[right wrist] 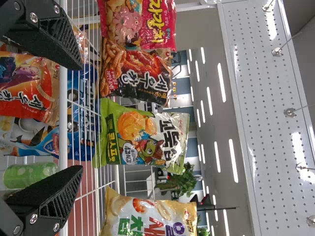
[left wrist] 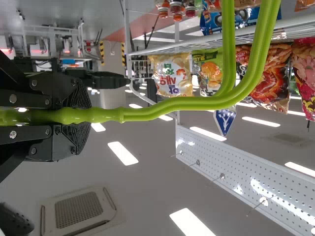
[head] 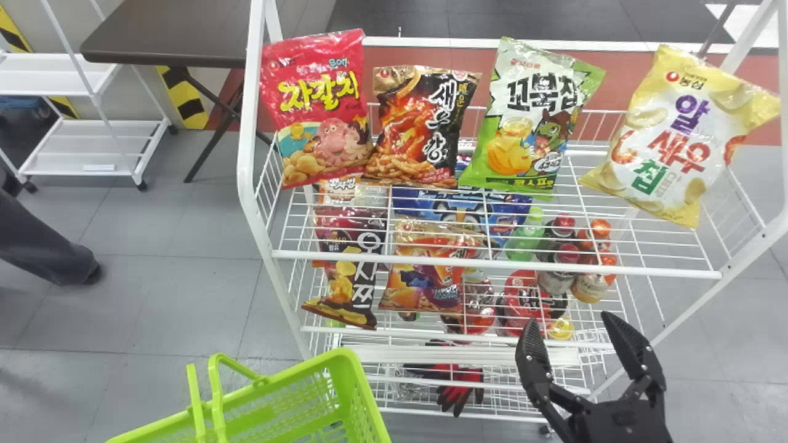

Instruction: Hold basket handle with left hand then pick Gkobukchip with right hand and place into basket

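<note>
Clearly, handle [left wrist: 197, 102] between jaws, left wrist view.

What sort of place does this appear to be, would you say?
Probably a mock shop set up in a workroom: snack bags stand on a wire rack, a green shopping basket is at hand, and pegboard with hooks rises behind.

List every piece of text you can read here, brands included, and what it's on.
"자갈치": red bag
"새우깡": black bag
"꼬북칩": green-and-white bag
"콘스프": green-and-white bag, bottom
"알새우칩": yellow bag
"농심": yellow bag, top
"새우깡": lower orange bag
Too small, blurred or wire-crossed to read surely: the rest, including print on the blue bag, dark lower bag and bottles.
</note>
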